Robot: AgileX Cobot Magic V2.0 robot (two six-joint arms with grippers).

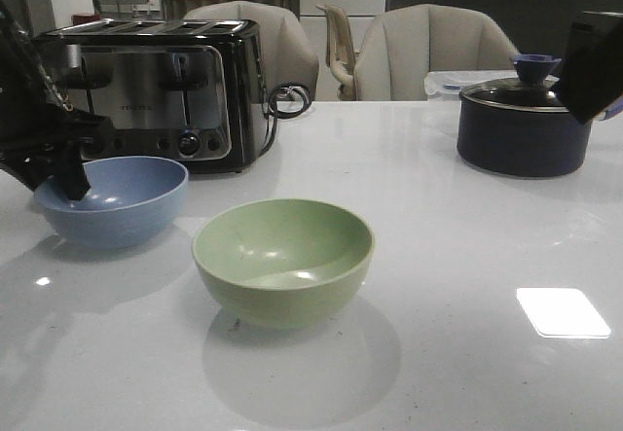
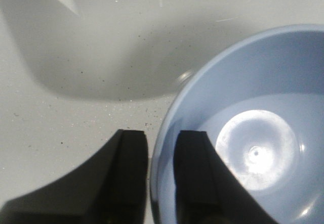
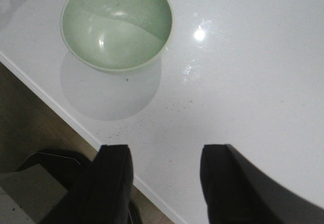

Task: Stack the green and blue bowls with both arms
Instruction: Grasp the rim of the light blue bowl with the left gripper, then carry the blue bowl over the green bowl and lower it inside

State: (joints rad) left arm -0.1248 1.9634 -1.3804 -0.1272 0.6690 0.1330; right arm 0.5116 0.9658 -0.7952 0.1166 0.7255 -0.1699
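Blue bowl (image 1: 112, 199) rim straddled by the left gripper (image 2: 161, 148) — right gripper (image 3: 164, 176) gapes (holding nothing) near the green bowl (image 1: 283, 261).

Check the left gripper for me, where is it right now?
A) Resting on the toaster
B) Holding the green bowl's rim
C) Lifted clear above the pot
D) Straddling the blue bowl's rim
D: in the left wrist view the left gripper has one finger inside the blue bowl and one outside, the rim between them.

The grey-blue bowl (image 1: 112, 200) sits upright, its rim between the left gripper (image 2: 161, 155) fingers. The sage-green bowl (image 1: 283, 260) stands upright, apart.
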